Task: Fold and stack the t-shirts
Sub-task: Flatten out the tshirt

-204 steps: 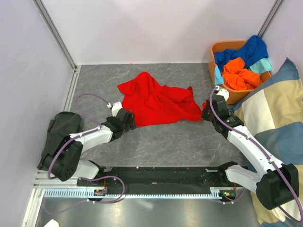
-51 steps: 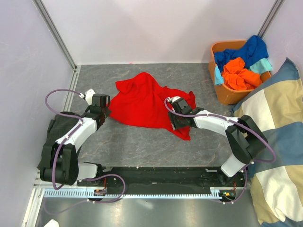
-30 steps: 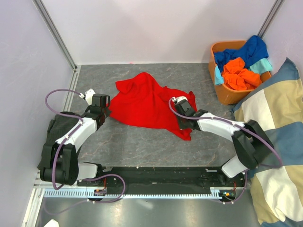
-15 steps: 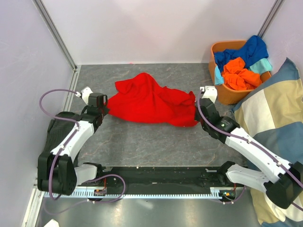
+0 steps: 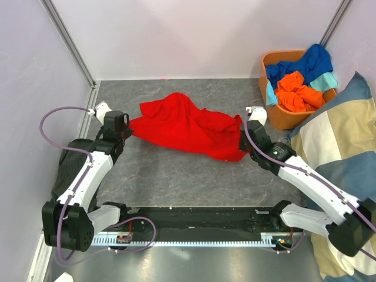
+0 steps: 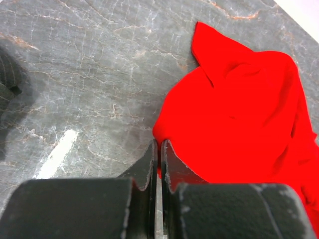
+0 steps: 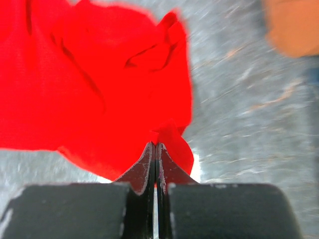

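Note:
A red t-shirt (image 5: 185, 126) lies crumpled and stretched across the grey table top between my two arms. My left gripper (image 5: 128, 130) is shut on the red t-shirt's left edge (image 6: 199, 129), with a thin fold of cloth pinched between the fingers (image 6: 158, 149). My right gripper (image 5: 242, 138) is shut on the red t-shirt's right edge (image 7: 89, 84), its tips (image 7: 155, 147) clamped on a red fold. More t-shirts, royal blue (image 5: 310, 61), orange (image 5: 296, 91) and light teal (image 5: 325, 81), are heaped in an orange basket (image 5: 282, 120) at the back right.
A large blue-and-beige checked cushion (image 5: 343, 153) fills the right side beside the basket. A dark cloth (image 5: 69, 164) lies by the left arm's base. White walls with metal posts close the table at the back and on the left (image 5: 67, 41).
Over the last second my right gripper pulled the shirt's right edge from the middle out to the right. The left gripper drew its edge slightly left and back. The shirt is now spread wider.

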`<state>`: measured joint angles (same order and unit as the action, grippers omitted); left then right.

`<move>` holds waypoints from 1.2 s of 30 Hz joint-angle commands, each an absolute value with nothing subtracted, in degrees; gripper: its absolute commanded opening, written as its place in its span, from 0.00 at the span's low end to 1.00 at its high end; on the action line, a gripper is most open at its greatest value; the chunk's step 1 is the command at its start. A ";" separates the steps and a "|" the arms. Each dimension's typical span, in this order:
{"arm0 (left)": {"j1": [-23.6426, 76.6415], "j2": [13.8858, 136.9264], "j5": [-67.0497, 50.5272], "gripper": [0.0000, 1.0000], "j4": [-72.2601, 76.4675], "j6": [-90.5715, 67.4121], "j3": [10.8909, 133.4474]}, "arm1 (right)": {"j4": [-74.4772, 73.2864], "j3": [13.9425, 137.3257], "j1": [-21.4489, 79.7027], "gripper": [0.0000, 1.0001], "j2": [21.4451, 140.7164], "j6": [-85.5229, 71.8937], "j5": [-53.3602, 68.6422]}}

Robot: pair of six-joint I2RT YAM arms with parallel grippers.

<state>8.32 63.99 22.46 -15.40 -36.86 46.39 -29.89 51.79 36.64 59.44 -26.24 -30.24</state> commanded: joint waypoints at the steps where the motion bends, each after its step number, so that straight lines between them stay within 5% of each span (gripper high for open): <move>1: 7.73 63.10 24.35 0.02 -15.73 -34.89 47.46 | -26.91 50.45 36.83 0.00 68.17 -26.72 -18.65; 5: 7.65 63.46 23.73 0.02 -15.73 -34.98 46.93 | -21.11 50.97 37.35 0.00 74.44 -24.52 -9.69; 9: 7.65 63.11 24.08 0.02 -15.82 -34.54 46.67 | -20.30 51.42 37.44 0.61 71.82 -24.35 -15.78; 11: 7.73 63.02 24.34 0.02 -15.82 -34.45 46.67 | -21.62 51.76 37.53 0.68 70.93 -23.82 -19.76; 23: 7.65 63.63 23.99 0.02 -15.73 -34.45 46.58 | -30.49 51.33 37.35 0.69 71.63 -26.71 -24.96; 36: 6.51 75.22 22.59 0.02 -11.87 -35.59 53.16 | -33.05 34.38 38.14 0.66 54.85 -43.94 -18.64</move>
<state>7.73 69.52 22.33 -15.29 -36.38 47.35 -32.21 37.47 37.65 59.44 -37.01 -19.79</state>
